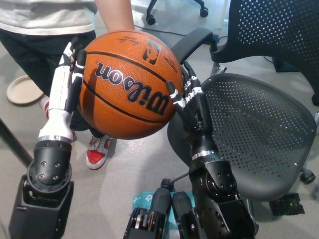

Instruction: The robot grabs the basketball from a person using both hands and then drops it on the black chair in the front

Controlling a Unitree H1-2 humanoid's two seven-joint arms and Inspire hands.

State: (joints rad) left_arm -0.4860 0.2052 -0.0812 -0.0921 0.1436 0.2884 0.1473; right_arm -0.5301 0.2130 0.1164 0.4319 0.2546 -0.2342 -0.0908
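An orange Wilson basketball [127,84] hangs in the air between my two hands. My white left hand [67,82] presses flat against its left side. My black right hand [188,99] presses against its right side, fingers pointing up along the ball. A person's forearm [115,14] comes down from the top edge and reaches the ball's far top; the person's hand is hidden behind the ball. The black mesh chair [254,124] stands to the right, its seat just right of my right hand.
The person stands at top left in a white shirt and dark trousers, with red shoes [97,152] on the grey floor under the ball. A round tan disc [21,90] lies at the far left. Another chair's wheeled base [177,7] shows at top.
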